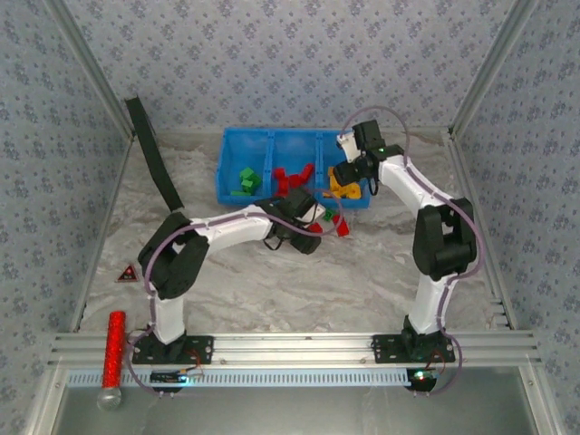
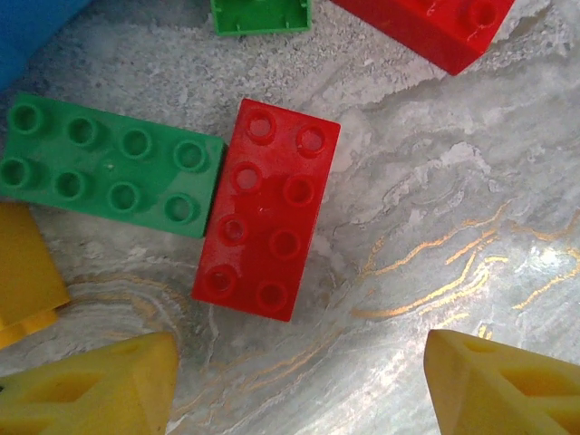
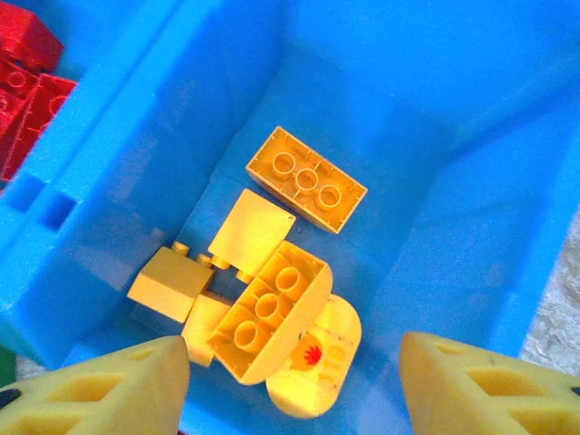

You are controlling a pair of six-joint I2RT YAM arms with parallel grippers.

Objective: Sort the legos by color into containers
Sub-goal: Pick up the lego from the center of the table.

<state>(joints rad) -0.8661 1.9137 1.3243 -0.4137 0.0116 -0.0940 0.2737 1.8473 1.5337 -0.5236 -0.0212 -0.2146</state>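
The blue tray stands at the back, with green legos in its left compartment, red ones in the middle and yellow ones on the right. My left gripper hangs open over the marble table in front of the tray, nothing between its fingers. Just beyond it lie a red 2x4 brick and a green 2x4 brick, side by side and touching. My right gripper is open above the yellow compartment, where several yellow bricks lie loose.
More loose bricks ring the left gripper: a green one, a red one and a yellow one. A black strip leans at the back left. A dark triangle and a red glittery cylinder lie near left.
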